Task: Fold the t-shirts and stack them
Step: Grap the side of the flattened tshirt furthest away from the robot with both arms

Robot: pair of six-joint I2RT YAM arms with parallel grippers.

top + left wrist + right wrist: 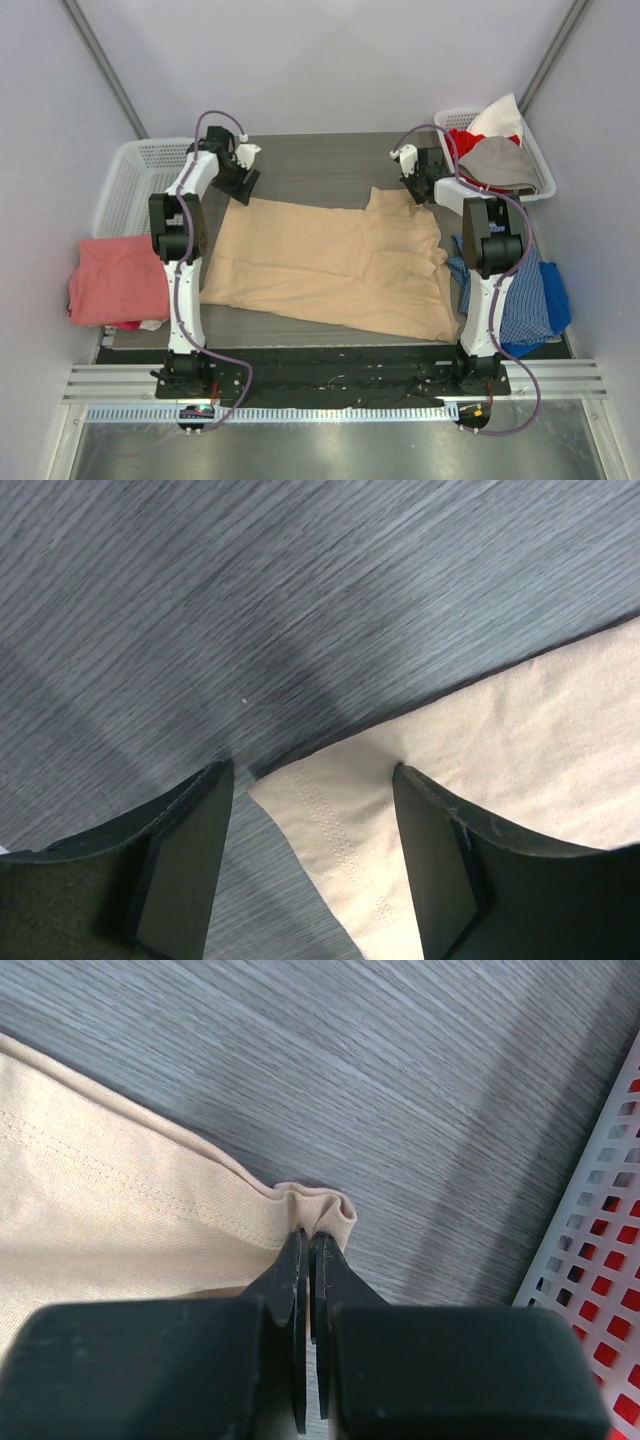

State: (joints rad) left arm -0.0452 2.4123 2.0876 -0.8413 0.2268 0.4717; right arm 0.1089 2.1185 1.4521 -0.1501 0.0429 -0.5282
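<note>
Top external: grey bench [320,160] carries tan t-shirt [330,265] spread flat mid-bench, salmon-pink t-shirt [115,280] lying at its left edge. Wrist cams: left fingers [185,875] apart, tan hem corner between them, ungripped; right fingers [290,1285] closed on bunched tan hem.

The spread shirt [330,265] lies in the middle of the table [320,160], with a second shirt [115,280] to its left at the table's edge and a heap [525,295] of cloth to its right. Behind it to the left stands the left basket [125,180], and behind it to the right the right basket [540,165] with clothes [495,150] in it. Its far left corner lies between the parted jaws of the left gripper [312,770], and its far right corner is pinched in the right gripper [309,1235].
</note>
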